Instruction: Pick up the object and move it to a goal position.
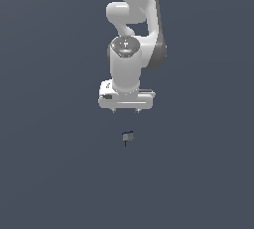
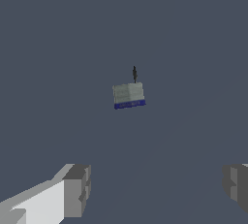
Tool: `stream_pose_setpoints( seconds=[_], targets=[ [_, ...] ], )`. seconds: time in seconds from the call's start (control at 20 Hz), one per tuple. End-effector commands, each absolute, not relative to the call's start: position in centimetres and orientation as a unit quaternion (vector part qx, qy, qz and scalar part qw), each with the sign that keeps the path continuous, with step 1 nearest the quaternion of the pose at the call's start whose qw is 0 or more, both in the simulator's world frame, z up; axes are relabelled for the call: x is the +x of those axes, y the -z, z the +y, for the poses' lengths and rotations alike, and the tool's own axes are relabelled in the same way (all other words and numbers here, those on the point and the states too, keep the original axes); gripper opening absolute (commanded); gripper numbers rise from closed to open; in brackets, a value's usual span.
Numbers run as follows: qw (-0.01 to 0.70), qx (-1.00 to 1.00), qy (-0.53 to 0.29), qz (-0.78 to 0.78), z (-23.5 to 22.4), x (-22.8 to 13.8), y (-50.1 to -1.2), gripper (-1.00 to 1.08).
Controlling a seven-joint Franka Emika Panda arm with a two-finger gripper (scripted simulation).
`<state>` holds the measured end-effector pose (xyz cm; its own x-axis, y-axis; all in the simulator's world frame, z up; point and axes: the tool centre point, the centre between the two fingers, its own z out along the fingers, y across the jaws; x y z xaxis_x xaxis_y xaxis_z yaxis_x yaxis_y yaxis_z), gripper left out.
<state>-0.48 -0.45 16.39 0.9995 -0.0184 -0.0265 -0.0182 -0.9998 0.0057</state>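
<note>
The object [image 1: 128,137] is a tiny grey boxy piece with a blue edge and a thin dark stem, lying on the dark grey floor. In the exterior view it sits below my white gripper [image 1: 126,110], apart from it. My gripper is open and empty, its two short fingertips pointing down. In the wrist view the object [image 2: 129,95] lies ahead of the gripper [image 2: 157,189], whose grey fingers [image 2: 77,190] stand wide apart with nothing between them.
The floor [image 1: 49,173] is a plain dark grey surface all around. The white arm [image 1: 134,20] rises above the gripper toward the top of the exterior view.
</note>
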Motion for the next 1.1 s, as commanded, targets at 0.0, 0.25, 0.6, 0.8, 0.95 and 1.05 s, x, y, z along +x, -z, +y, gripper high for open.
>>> stream_pose_setpoints(
  seconds=[0.0,0.25,0.6,0.8,0.95,1.05],
  targets=[
    [0.003,1.0,0.013,-0.009,-0.5,-0.5,-16.4,1.0],
    [0.001,1.0,0.009,-0.002,-0.3,-0.1,-16.7,1.0],
    [-0.001,1.0,0.004,0.006,0.0,0.2,-17.4,1.0],
    [-0.001,1.0,0.004,0.007,0.0,0.4,-17.0,1.0],
    [0.0,1.0,0.004,0.01,0.0,0.9,-16.4,1.0],
    [0.0,1.0,0.004,0.014,0.1,1.3,-15.7,1.0]
  ],
)
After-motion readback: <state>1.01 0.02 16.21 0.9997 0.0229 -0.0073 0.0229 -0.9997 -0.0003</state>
